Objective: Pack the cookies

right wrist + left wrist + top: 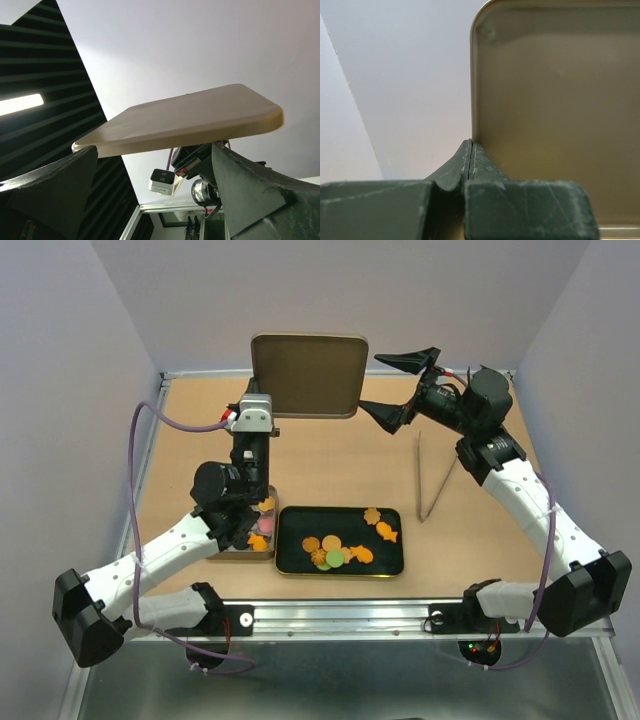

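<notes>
We find the left gripper (262,408) pinching the lid (308,375) aloft by its edge, presumably for handover to the spread right gripper (384,386). The cookies (340,546) lie in the tin (300,524) below.

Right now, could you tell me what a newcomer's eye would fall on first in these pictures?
A tan lid held up in the air at the far middle, pinched near one corner by the shut left fingers. The right fingers gape wide beside its right edge. Near the front, a dark tin holds cookies.
</notes>
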